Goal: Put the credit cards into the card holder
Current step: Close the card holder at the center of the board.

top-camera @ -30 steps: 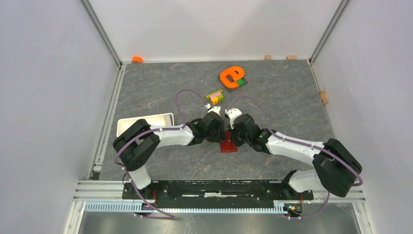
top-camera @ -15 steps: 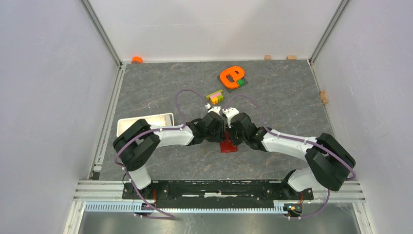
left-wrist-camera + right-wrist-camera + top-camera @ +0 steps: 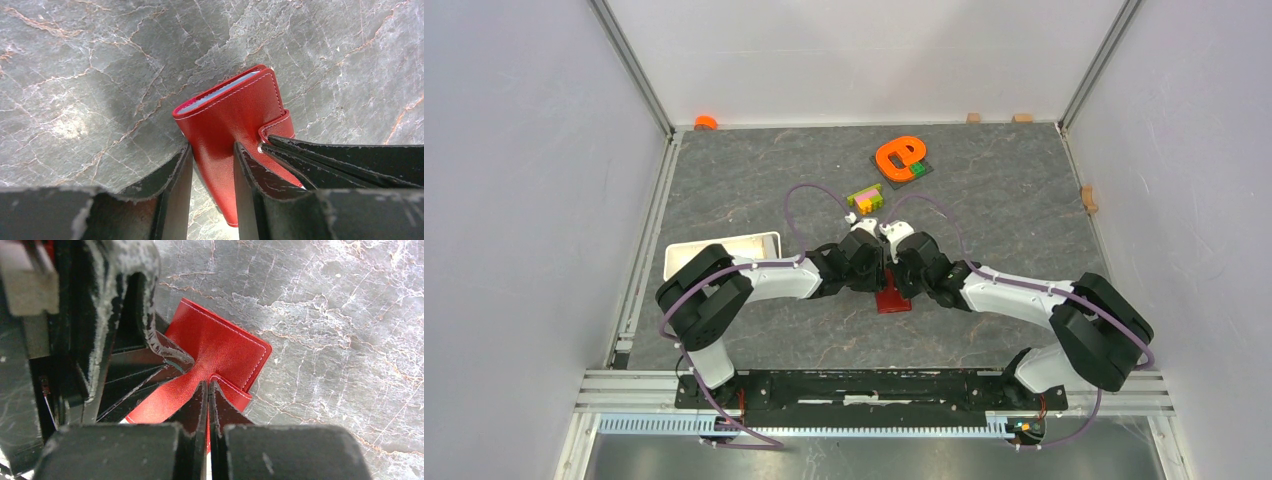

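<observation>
The card holder [image 3: 235, 115] is a red folded wallet lying on the grey table [image 3: 754, 190] between both wrists [image 3: 892, 300]. A light blue credit card's edge [image 3: 220, 91] shows inside its far end. The tan-orange card is out of view. My left gripper [image 3: 210, 145] straddles the wallet's body and squeezes it from both sides. My right gripper [image 3: 207, 384] is shut on the wallet's snap tab [image 3: 235, 392], and its fingers [image 3: 350, 160] show at the right of the left wrist view. In the right wrist view the card holder [image 3: 220, 347] is creased at the pinch.
A white tray [image 3: 724, 245] sits behind the left arm, partly hidden under it. Small coloured blocks [image 3: 865, 199] lie just behind the grippers, and an orange e-shaped toy [image 3: 899, 155] lies farther back. Small wooden blocks [image 3: 973, 117] line the back and right walls.
The right arm's wrist shifted a little left, closer to the left gripper, then held still. The wallet has stayed in place.
</observation>
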